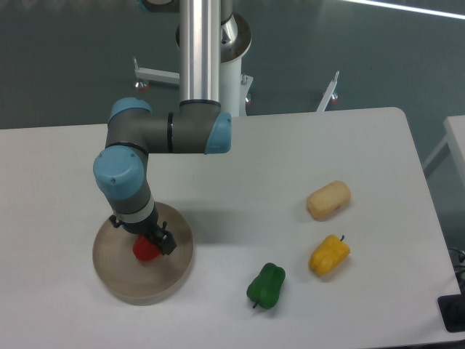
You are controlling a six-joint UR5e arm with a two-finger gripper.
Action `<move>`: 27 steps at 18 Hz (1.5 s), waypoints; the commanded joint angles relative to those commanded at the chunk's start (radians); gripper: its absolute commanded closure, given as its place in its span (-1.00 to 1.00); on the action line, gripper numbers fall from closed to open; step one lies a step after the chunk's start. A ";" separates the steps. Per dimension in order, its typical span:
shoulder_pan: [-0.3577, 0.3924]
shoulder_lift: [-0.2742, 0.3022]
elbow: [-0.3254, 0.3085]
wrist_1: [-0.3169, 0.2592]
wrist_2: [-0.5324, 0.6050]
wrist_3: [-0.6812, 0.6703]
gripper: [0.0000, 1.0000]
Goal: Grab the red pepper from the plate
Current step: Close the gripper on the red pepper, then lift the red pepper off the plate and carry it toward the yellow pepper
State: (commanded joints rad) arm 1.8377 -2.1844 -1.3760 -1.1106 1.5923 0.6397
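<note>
On my feed the plate (123, 280) sits at the far left of the white table (240, 160), a round tan disc with a low rim. The red pepper (146, 249) rests on it, a little above the plate's middle and toward its right half. The gripper (150, 242) is above the pepper, one of its dark fingers (166, 244) showing clearly on the pepper's right side. From this high angle the wrist covers most of the pincer, so I cannot tell whether it has actually clamped the pepper or merely sits around it with a gap. The arm (163, 134) (grey tubes with blue joint caps) folds over the plate from its silver column at the back of the table.

Moving right, the green pepper (266, 285) lies on the bare table near the front edge, well apart from the plate. Further right is the yellow pepper (329, 254), its short stem pointing up and right, and just above it a pale, bread-like lump (328, 200), near but not touching.
</note>
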 joint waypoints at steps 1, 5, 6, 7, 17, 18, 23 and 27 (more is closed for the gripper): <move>0.000 0.000 0.003 0.000 0.000 0.002 -1.00; 0.000 -0.003 0.002 0.000 0.000 0.003 -0.74; 0.000 -0.002 0.000 0.000 0.000 0.003 -0.65; 0.000 -0.002 0.000 -0.002 0.000 0.005 -0.64; 0.000 0.005 -0.002 -0.002 0.000 0.008 -0.36; 0.000 0.005 -0.002 -0.003 0.000 0.008 -0.25; 0.002 0.014 0.002 -0.006 -0.002 0.014 -0.20; 0.009 0.037 0.015 -0.015 -0.005 0.026 -0.19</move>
State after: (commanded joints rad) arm 1.8469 -2.1477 -1.3607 -1.1259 1.5877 0.6657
